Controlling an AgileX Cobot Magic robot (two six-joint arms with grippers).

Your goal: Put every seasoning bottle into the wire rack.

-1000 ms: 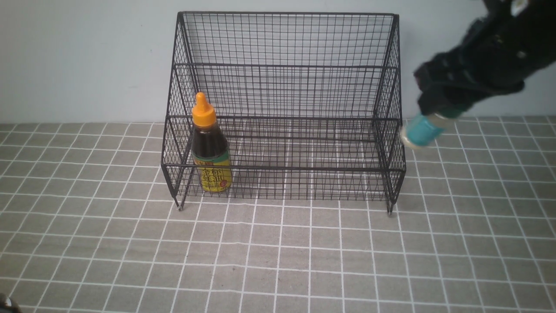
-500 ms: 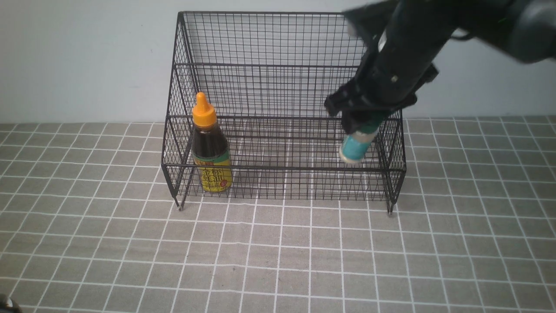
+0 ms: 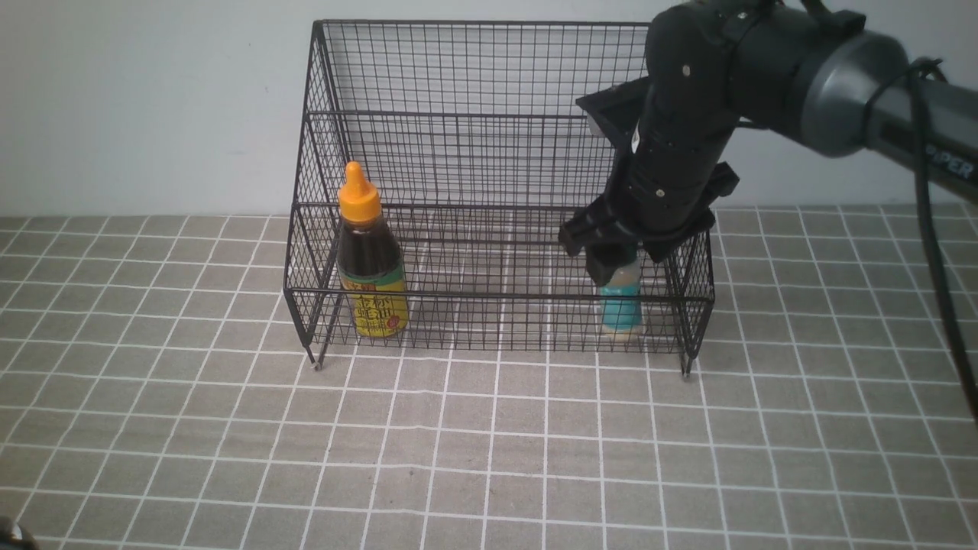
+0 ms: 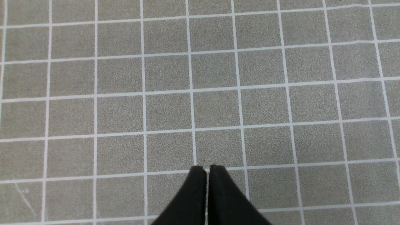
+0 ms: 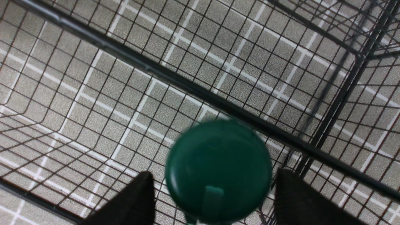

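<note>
The wire rack (image 3: 497, 153) stands at the back of the table. In its lower tier, at the left end, the dark-sauce seasoning bottle (image 3: 370, 260) with the orange nozzle cap stands upright. At the right end of that tier the small shaker jar (image 3: 620, 305) with the teal label is upright. My right gripper (image 3: 615, 263) hangs straight above it, open. In the right wrist view the dark green lid (image 5: 218, 170) sits between the fingers (image 5: 137, 200) with a gap on each side. My left gripper (image 4: 204, 168) is shut and empty over bare cloth.
A grey cloth with a white grid (image 3: 489, 443) covers the table, and a pale wall rises behind the rack. The rack's front rail (image 5: 187, 87) and right side mesh (image 3: 688, 252) stand close to my right gripper.
My right arm swung left from outside the rack, carried the shaker jar down into the lower tier and opened its jaws. The jar now stands free. The sauce bottle stayed put.
</note>
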